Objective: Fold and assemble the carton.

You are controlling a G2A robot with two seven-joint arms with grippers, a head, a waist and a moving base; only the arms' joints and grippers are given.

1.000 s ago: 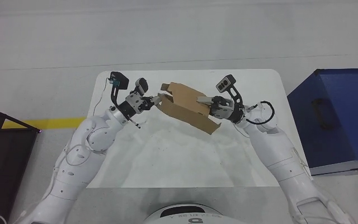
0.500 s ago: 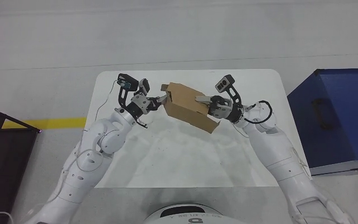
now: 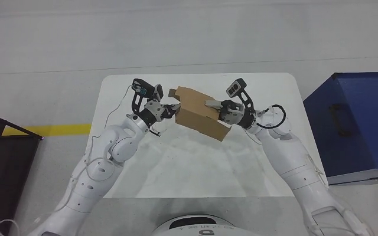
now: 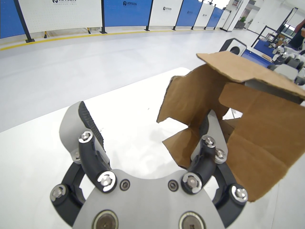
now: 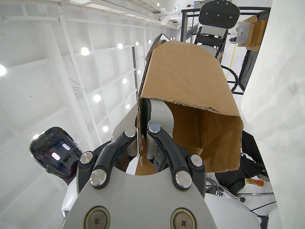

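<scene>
A brown cardboard carton [image 3: 199, 111] is held up over the back middle of the white table [image 3: 177, 171], both ends unclosed. My right gripper [image 3: 222, 110] is shut on the carton's right-end wall; in the right wrist view the fingers [image 5: 157, 113] pinch that wall [image 5: 190, 77] from both sides. My left gripper [image 3: 169, 111] is open at the carton's left end. In the left wrist view one finger [image 4: 91, 126] stands free over the table, while the other [image 4: 212, 129] lies in front of a loose end flap [image 4: 188, 106]. The gripper's midpoint [image 4: 147, 117] lies beside that flap.
A blue bin [image 3: 349, 127] stands off the table's right edge. A black stand [image 3: 13, 159] is on the floor to the left. The front half of the table has free room.
My left gripper has moved right, up to the carton's left end, and the end flaps have been pushed inward. The right gripper keeps its hold with little motion.
</scene>
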